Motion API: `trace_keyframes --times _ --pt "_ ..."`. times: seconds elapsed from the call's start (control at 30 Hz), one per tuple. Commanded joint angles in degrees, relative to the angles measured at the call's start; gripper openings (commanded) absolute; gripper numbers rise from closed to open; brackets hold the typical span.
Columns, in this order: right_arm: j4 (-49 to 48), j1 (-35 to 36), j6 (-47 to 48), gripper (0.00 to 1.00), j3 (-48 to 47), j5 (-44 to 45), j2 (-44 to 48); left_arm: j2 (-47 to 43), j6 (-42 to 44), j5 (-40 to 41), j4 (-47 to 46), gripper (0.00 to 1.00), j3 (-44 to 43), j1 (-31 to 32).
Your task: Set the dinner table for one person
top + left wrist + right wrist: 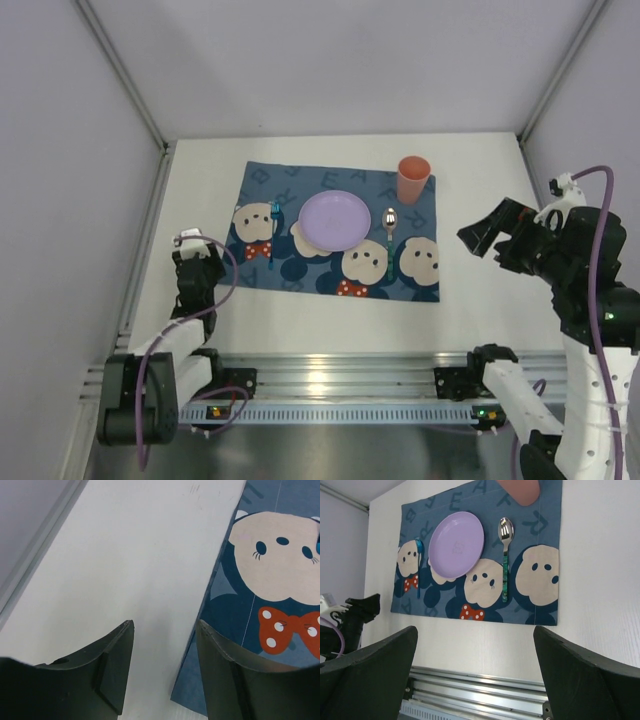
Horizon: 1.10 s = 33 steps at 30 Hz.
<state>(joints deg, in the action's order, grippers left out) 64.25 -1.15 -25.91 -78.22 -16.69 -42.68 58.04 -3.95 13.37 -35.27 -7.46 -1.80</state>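
The white dinner table (480, 290) carries a dark-blue cartoon-mouse placemat (270, 180). On the mat lie a purple plate (335, 220), a blue-handled fork (272, 235) to its left, a green-handled spoon (390, 235) to its right and an orange cup (413, 180) at the far right corner. My left gripper (200, 260) is open and empty, low over the table beside the mat's left edge (235, 630). My right gripper (487, 240) is open and empty, raised to the right of the mat. The right wrist view shows the plate (456, 544), spoon (505, 560) and fork (418, 570).
A ribbed aluminium rail (330, 385) runs along the near edge and also shows in the right wrist view (480, 685). Grey walls enclose the table on the left, far and right sides. Bare tabletop (140, 555) lies left of the mat.
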Motion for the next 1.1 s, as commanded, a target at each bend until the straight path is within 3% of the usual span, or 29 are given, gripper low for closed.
trace_keyframes --times 0.0,0.33,0.5,1.07 --pt "-3.3 0.7 1.4 1.0 0.2 -1.2 0.1 5.7 0.5 -0.6 -13.6 0.58 -0.1 -0.2" --pt "-1.0 0.7 2.6 1.0 -0.6 0.7 -0.6 19.2 2.4 -2.4 -22.2 0.58 -6.5 -0.2" --pt "-0.9 0.7 2.7 1.0 -0.4 1.3 -0.7 22.8 3.4 -2.3 -18.0 0.58 -10.5 -0.2" --pt "-1.2 0.7 2.2 1.0 1.0 1.3 -0.9 21.3 2.4 -8.4 -19.0 0.59 -9.1 -3.3"
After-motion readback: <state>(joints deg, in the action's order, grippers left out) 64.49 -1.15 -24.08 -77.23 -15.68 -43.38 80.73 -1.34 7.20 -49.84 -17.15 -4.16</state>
